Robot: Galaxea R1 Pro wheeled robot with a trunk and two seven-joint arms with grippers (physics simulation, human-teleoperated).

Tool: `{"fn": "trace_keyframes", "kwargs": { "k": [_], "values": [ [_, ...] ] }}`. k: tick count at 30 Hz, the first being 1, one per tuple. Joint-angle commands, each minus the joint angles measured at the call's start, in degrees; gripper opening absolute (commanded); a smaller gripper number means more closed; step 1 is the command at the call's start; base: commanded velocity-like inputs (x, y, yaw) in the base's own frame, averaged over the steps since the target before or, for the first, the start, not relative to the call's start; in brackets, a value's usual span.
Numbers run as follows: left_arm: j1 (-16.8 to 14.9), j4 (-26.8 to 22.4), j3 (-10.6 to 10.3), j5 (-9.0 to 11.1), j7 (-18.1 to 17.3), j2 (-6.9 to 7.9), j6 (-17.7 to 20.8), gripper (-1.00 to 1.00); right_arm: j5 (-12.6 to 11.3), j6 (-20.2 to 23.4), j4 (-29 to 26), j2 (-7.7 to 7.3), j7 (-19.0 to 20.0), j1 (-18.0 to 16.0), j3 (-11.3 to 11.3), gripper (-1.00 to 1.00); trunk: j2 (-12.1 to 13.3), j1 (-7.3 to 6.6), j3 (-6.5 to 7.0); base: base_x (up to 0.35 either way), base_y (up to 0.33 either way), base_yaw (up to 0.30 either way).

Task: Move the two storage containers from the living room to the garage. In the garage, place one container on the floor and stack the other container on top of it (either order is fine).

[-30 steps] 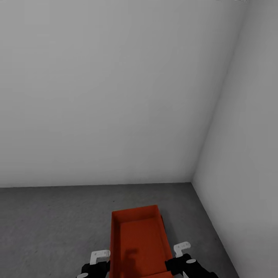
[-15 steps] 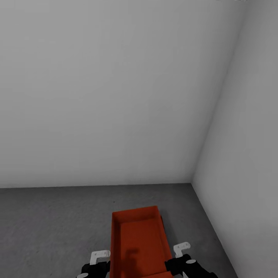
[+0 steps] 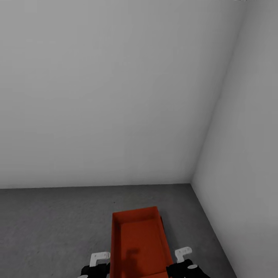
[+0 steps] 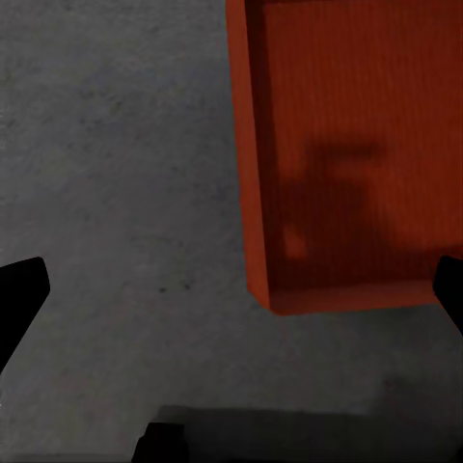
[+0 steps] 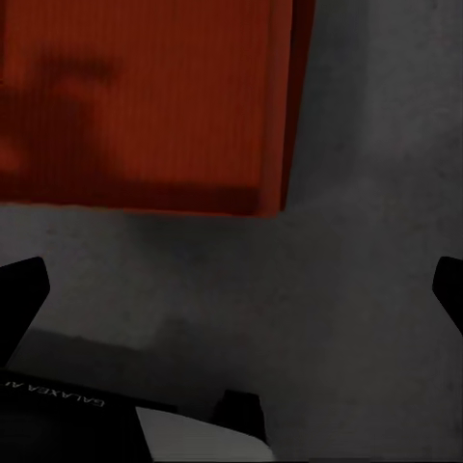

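One orange-red storage container [image 3: 137, 243] lies open side up on top of another on the dark grey concrete floor [image 3: 54, 224] of the garage, close to the room's corner. My left gripper [image 3: 92, 270] hangs beside its left wall and my right gripper [image 3: 185, 268] beside its right wall, both at the near end. In the left wrist view the container [image 4: 347, 145] shows one near corner below my open left gripper [image 4: 231, 289]. The right wrist view has the container [image 5: 145, 96] and its other near corner below my open right gripper [image 5: 231, 289]. Neither gripper holds anything.
A plain pale grey back wall [image 3: 108, 96] meets a side wall [image 3: 247, 154] just beyond and right of the container. Bare concrete stretches to the left of the container.
Both grippers have sunk slightly toward the bottom edge of the head view. The container sits a touch lower in the picture; so do the walls.
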Motion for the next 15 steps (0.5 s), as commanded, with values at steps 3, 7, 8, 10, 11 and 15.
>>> {"fn": "trace_keyframes", "kwargs": {
  "k": [3,7,8,10,11,15],
  "values": [
    [0.3,0.1,0.4,-0.5,0.1,-0.04,-0.2,1.0,0.2,0.4,-0.1,-0.18,0.1,0.8,0.1,1.0,1.2,-0.66,0.48,0.0,0.0,0.0],
    [1.1,0.1,0.4,-0.5,0.1,-0.04,-0.2,1.0,0.3,0.4,-0.2,-0.34,0.1,2.0,0.1,1.0,2.8,-1.54,1.19,0.0,0.0,0.0],
    [1.3,0.1,0.4,-0.5,0.1,-0.04,-0.2,1.0,0.3,0.4,-0.2,-0.38,0.0,2.3,0.1,1.0,3.2,-1.76,1.37,0.0,0.0,0.0],
    [2.1,0.1,0.5,-0.5,0.1,-0.04,-0.3,1.0,0.5,0.4,-0.2,-0.48,0.0,3.5,0.0,1.0,4.0,-2.19,1.73,0.0,0.0,0.0],
    [2.4,0.1,0.5,-0.5,0.1,-0.04,-0.3,1.0,0.6,0.4,-0.2,-0.51,0.0,4.0,0.0,1.0,4.4,-2.41,1.91,0.0,0.0,0.0],
    [3.5,0.1,0.5,-0.5,0.1,-0.01,-0.4,1.0,0.7,0.3,-0.2,-0.63,0.0,5.6,0.0,1.0,6.0,-3.29,2.63,0.0,0.0,0.0]
  ]
}}
